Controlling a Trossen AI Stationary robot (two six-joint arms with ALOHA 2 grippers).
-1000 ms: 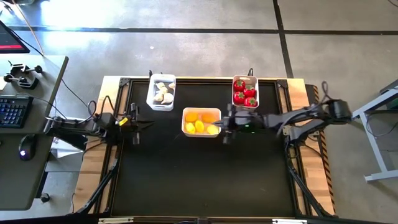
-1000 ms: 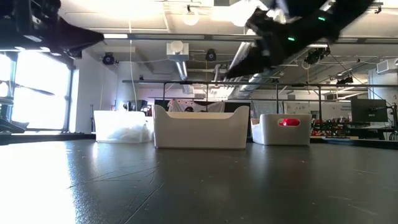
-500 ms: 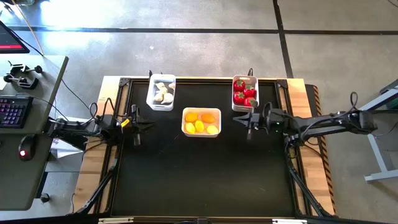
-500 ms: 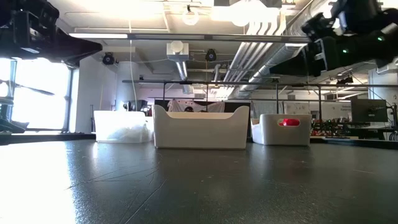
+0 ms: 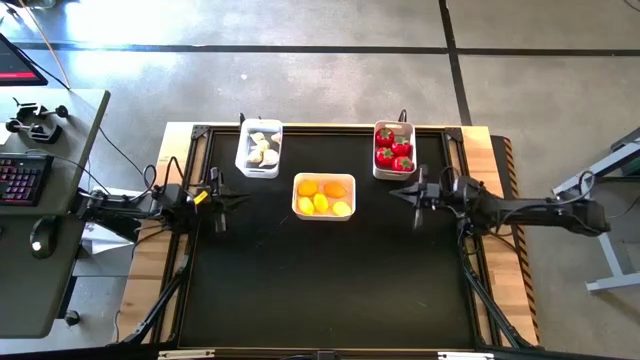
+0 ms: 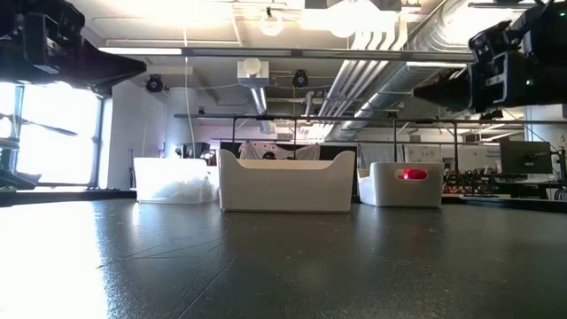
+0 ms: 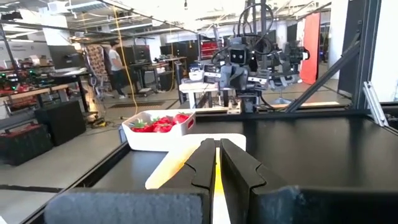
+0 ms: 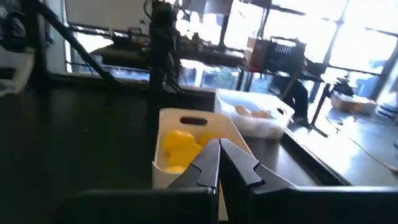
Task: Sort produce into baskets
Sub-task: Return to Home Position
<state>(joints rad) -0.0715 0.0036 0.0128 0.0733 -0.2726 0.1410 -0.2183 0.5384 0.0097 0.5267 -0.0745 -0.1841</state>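
Site was an industrial robotics lab: bare concrete floor (image 5: 330, 85), exposed ceiling ducts (image 6: 354, 80), a side desk (image 5: 30, 290) with keyboard (image 5: 22, 180), equipment-laden benches (image 7: 37, 93), a person (image 7: 115, 65) standing beyond.

overhead looks down, low looks level, wrist cameras face the middle bin (image 5: 324, 176).

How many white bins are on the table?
3: narrow white plastic bin of garlic, back left; wider bin of lemons, centre; narrow bin of red fruits, back right.
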